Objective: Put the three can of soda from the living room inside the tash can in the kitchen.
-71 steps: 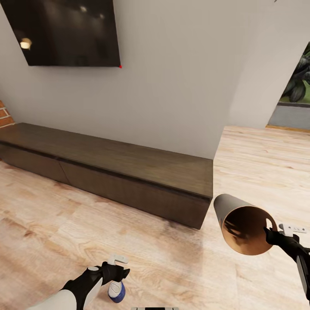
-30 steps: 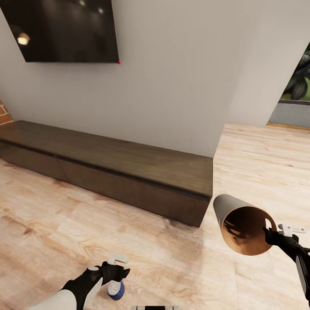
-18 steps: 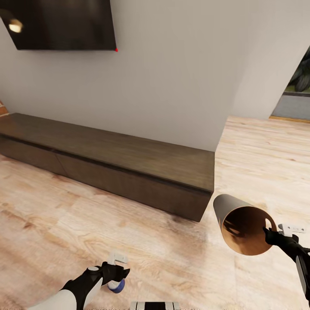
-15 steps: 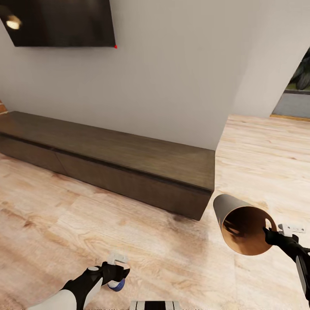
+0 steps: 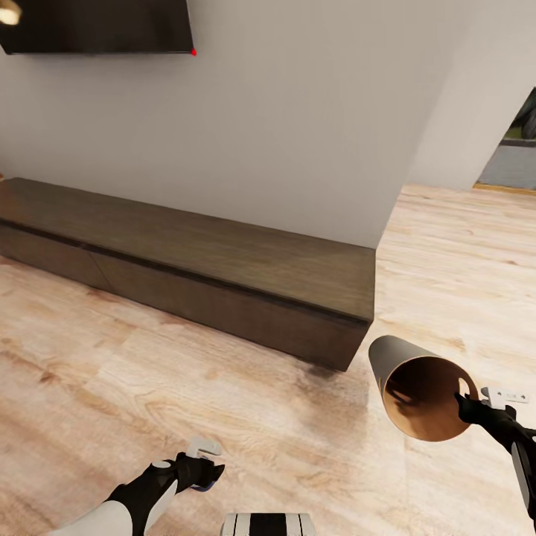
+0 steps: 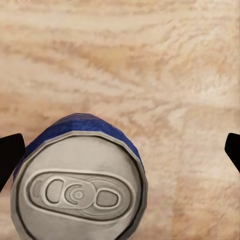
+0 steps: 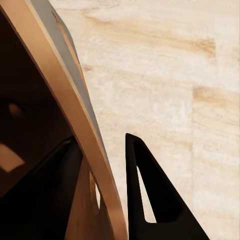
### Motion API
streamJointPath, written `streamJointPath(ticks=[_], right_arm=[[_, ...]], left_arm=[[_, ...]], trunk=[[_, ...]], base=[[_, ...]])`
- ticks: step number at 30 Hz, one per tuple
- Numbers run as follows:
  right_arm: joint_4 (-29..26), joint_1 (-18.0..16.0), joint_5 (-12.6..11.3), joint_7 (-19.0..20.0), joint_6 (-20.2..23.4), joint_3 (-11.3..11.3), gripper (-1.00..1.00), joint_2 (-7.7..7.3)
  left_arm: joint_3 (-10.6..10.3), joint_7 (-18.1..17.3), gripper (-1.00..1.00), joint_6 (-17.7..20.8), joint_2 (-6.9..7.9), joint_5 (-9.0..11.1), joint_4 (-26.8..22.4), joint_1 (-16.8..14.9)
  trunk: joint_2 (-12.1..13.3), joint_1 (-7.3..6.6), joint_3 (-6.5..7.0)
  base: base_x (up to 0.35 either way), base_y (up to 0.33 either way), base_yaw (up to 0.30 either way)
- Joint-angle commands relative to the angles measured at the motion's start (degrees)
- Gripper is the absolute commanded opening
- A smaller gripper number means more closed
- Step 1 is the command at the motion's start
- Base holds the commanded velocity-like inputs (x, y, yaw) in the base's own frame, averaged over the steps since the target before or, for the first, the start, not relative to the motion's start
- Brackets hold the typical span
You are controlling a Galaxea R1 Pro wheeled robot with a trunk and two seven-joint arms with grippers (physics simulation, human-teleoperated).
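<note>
View shifted: TV (image 5: pixel 93 26) slid upward, robot travelling. Left gripper (image 5: pixel 199 470) is open above 1 soda can (image 6: pixel 80 180); right gripper (image 5: pixel 476 406) pinches trash can (image 5: pixel 417 383) rim.

The floor (image 5: pixel 223 387) is pale wood plank with strong swirling grain and a soft satin sheen. The low cabinet (image 5: pixel 223 275) along the wall is dark brown wood, matt, with fine straight grain on top. The wall (image 5: pixel 298 112) is smooth, flat grey paint. The screen (image 5: pixel 97 26) above is glossy black and reflects a lamp.

The can of soda (image 6: pixel 80 185) has a dull silver metal top with a pressed tab and a blue, smooth side. The tash can (image 5: pixel 417 391) is matt pale grey outside and warm wood-toned brown inside, with a smooth lighter rim. Both sets of jaws look like matt black plastic.
</note>
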Motion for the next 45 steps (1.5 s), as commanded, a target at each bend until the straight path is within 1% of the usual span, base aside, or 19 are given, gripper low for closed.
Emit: streamJointPath(ticks=[1,45], right_arm=[[-0.1,0.0,-0.6,0.3,0.1,0.0,-1.0,0.0],[-0.1,0.0,-0.6,0.3,0.1,0.1,-1.0,0.09]], left_arm=[[0.0,0.0,1.0,0.0,0.0,0.0,0.0,0.0],[-0.1,0.0,1.0,0.0,0.0,-0.1,-0.2,0.0]], trunk=[[0.0,-0.01,0.0],[0.0,-0.01,0.0]], base=[[0.0,0.0,0.0],[0.0,0.0,0.0]])
